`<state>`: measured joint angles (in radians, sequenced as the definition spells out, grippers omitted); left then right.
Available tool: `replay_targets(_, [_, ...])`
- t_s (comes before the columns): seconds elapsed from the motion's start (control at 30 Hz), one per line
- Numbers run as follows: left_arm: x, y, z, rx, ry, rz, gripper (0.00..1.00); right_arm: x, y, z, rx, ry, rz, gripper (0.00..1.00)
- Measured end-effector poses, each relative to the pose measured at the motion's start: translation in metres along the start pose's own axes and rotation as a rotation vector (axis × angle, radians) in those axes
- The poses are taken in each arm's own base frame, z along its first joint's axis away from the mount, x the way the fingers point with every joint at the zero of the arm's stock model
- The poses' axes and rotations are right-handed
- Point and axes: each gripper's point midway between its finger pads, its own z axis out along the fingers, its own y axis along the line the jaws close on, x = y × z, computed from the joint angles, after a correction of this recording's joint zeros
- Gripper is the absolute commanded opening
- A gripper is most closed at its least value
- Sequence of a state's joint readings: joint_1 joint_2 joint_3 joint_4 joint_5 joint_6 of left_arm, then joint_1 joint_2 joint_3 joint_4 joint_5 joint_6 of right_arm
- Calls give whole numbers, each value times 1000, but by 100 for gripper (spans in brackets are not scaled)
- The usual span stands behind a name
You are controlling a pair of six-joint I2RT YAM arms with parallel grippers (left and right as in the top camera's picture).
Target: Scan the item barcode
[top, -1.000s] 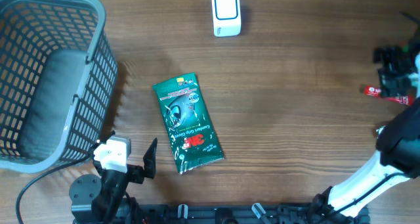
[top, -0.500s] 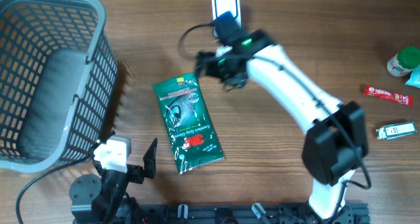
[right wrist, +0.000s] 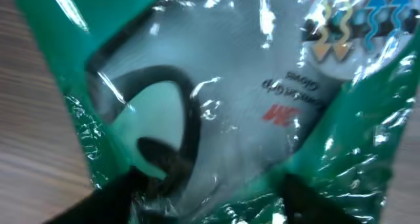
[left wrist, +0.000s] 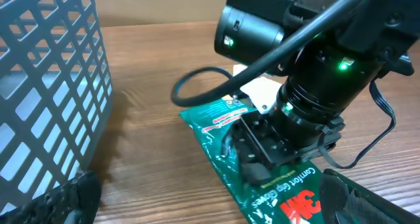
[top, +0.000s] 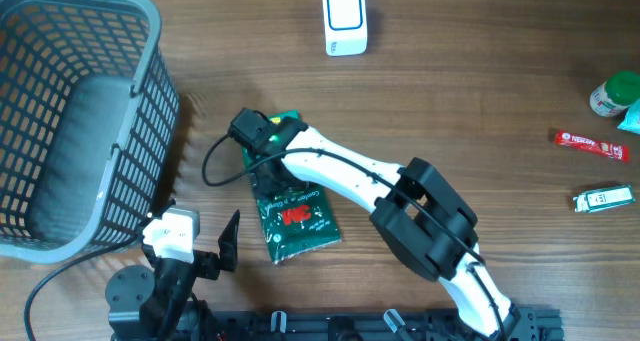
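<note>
The item is a green 3M glove packet [top: 298, 221] lying flat on the wooden table; no barcode shows on its upper face. My right gripper [top: 266, 173] is pressed down on the packet's upper half, one finger at each long side, and the film still lies flat between them [right wrist: 262, 66]. In the left wrist view the right wrist [left wrist: 308, 73] stands upright over the packet [left wrist: 216, 125]. The white scanner [top: 345, 21] stands at the table's far edge. My left gripper [top: 195, 243] rests open near the front edge, left of the packet, holding nothing.
A grey mesh basket [top: 140, 101] fills the left side, close beside my left arm. At the far right lie a red stick pack [top: 590, 144], a green-capped bottle [top: 612, 93] and a small label-like packet [top: 605, 197]. The right arm stretches diagonally across the table's middle.
The right arm swung from the far right, past the scanner, down onto the packet, and its fingers have narrowed against it. The left arm has not moved.
</note>
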<state>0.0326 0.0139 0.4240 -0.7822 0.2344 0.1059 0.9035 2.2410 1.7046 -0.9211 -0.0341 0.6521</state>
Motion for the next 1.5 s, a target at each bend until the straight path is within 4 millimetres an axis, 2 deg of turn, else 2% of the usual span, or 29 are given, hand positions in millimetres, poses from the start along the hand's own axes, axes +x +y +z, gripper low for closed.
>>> replay_targets(0.03, [0,0,0,0,0,0,100,0,-4,0,9,7,-2,7])
replay_targets(0.07, [0,0,0,0,0,0,100,0,-8,0,17,12,-9,4])
replay_targets(0.27, [0,0,0,0,0,0,100,2,-30,-3,26,79,-30,4])
replay_targets(0.33, [0,0,0,0,0,0,100,3,-25,-6,-110,143,-93,4])
replay_targets(0.4, [0,0,0,0,0,0,100,1,-19,-17,-323,205,-143,4])
replay_targets(0.43, [0,0,0,0,0,0,100,-4,-19,-25,-410,216,-144,17])
replay_targets(0.47, [0,0,0,0,0,0,100,-11,-24,-31,-469,217,-124,42])
replay_targets(0.5, [0,0,0,0,0,0,100,-18,-34,-34,-491,211,-94,62])
replay_targets(0.53, [0,0,0,0,0,0,100,-24,-47,-36,-485,207,-55,100])
replay_targets(0.6, [0,0,0,0,0,0,100,-34,-78,-33,-413,186,6,99])
replay_targets(0.67, [0,0,0,0,0,0,100,-37,-88,-29,-351,169,8,100])
replay_targets(0.8, [0,0,0,0,0,0,100,-30,-73,-22,-267,147,-71,100])
replay_targets(1.03, [0,0,0,0,0,0,100,-27,-60,-9,25,21,-241,100])
replay_targets(1.1, [0,0,0,0,0,0,100,-26,-61,-4,87,-6,-270,99])
replay_targets(1.13, [0,0,0,0,0,0,100,-25,-61,-2,101,-12,-276,92])
replay_targets(1.17, [0,0,0,0,0,0,100,-25,-62,-2,104,-12,-279,65])
replay_targets(1.2, [0,0,0,0,0,0,100,-24,-62,-1,104,-6,-290,28])
replay_targets(1.23, [0,0,0,0,0,0,100,-20,-63,-1,103,15,-312,4])
replay_targets(1.37, [0,0,0,0,0,0,100,-3,-69,-2,76,105,-344,4])
replay_targets(1.5, [0,0,0,0,0,0,100,20,-62,-8,-64,243,-317,4])
